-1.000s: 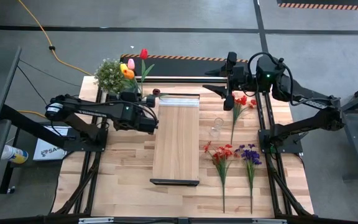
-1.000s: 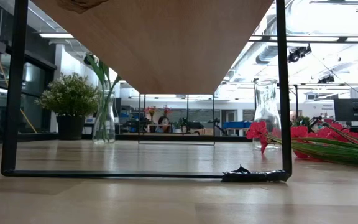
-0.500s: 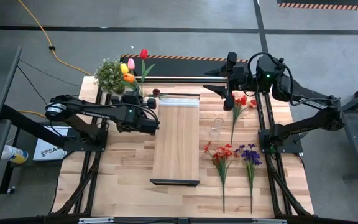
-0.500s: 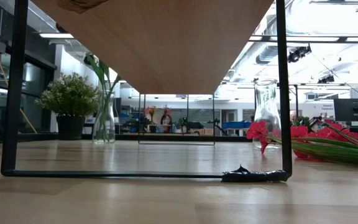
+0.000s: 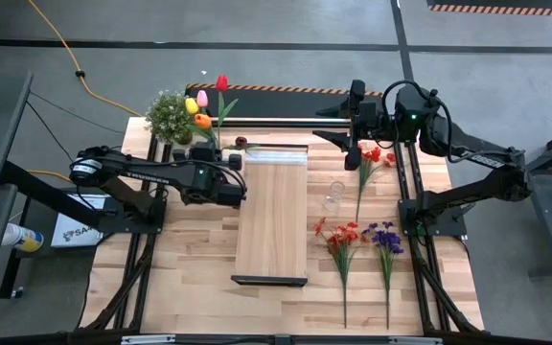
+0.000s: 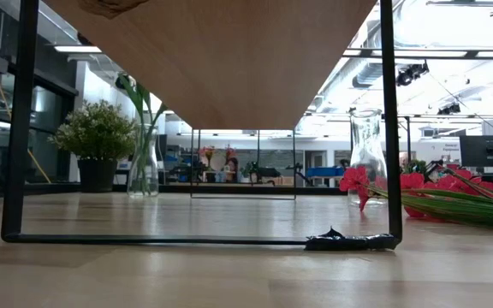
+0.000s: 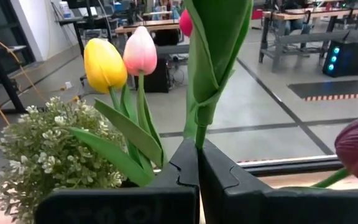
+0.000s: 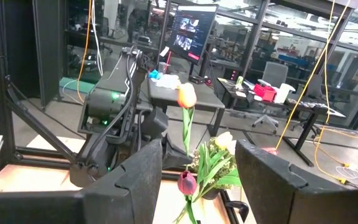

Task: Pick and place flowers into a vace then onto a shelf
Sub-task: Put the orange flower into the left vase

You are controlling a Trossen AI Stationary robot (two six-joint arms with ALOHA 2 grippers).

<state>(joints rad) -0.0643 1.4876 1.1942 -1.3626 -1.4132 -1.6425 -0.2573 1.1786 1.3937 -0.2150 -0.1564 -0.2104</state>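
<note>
At upper left of the overhead frame, the left gripper is clamping its fingers together on the green stem of an orange tulip, beside a potted plant and yellow and pink tulips. The shelf is lying mid-table. At upper right, the right gripper is hanging with fingers apart above red sprays and a purple cluster.

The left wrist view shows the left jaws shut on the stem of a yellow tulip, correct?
Not quite. In the left wrist view the left gripper has its jaws shut on the thick green stem of the orange tulip; the yellow tulip stands apart, beside the pink one.
</note>
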